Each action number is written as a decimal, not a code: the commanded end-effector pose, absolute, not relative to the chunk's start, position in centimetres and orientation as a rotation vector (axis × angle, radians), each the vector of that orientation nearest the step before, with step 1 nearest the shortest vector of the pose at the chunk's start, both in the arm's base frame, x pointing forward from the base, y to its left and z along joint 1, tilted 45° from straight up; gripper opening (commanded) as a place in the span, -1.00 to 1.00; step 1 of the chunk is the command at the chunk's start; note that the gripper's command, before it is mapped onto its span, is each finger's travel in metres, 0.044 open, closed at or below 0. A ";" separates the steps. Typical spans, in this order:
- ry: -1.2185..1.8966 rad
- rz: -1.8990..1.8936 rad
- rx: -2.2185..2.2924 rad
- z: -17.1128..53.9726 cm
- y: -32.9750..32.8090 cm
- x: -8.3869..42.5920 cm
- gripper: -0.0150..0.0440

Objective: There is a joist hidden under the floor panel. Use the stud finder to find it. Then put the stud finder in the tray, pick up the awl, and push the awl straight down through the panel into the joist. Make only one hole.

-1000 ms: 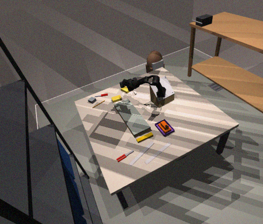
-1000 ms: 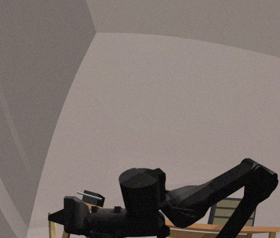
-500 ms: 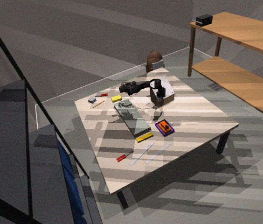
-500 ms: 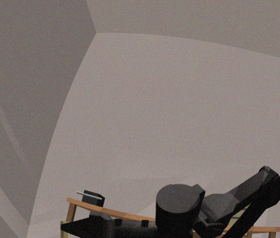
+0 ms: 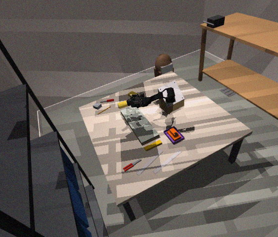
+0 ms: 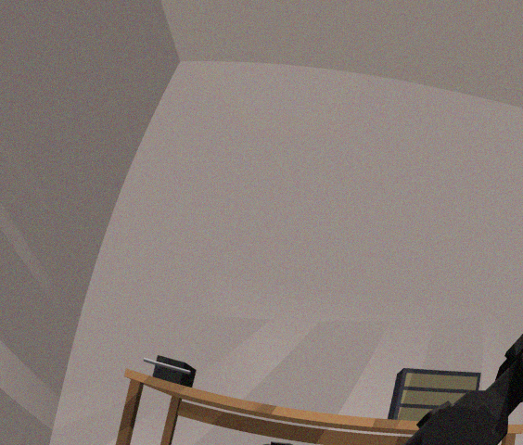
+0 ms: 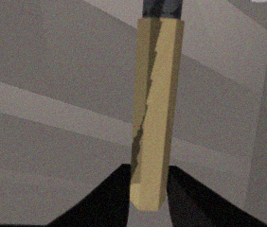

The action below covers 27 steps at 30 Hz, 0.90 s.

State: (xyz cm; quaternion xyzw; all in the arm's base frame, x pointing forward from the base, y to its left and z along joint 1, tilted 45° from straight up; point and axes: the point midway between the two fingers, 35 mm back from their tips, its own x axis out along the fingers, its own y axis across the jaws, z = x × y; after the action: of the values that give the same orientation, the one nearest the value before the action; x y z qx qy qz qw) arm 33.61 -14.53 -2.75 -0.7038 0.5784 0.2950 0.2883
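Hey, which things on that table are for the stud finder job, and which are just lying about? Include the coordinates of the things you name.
For the job:
- floor panel [image 5: 147,127]
- orange stud finder [image 5: 171,133]
- purple tray [image 5: 168,138]
- awl [image 7: 157,113], in the gripper

Apparently just lying about:
- red-handled tools [image 5: 110,100] [image 5: 128,167]
- thin stick [image 5: 104,110]
- grey block [image 5: 97,105]
- clear strips [image 5: 150,162] [image 5: 167,162]
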 end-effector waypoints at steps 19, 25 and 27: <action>1.374 0.580 -2.085 3.6 -3.5 35.6 -0.49; 1.357 0.567 -2.097 4.0 -2.7 35.6 -0.49; 1.357 0.567 -2.097 4.0 -2.6 35.6 -0.49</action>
State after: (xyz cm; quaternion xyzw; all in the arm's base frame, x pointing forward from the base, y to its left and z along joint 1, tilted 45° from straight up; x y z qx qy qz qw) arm 35.54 -2.53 3.71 -0.7847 0.5043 0.2201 0.2854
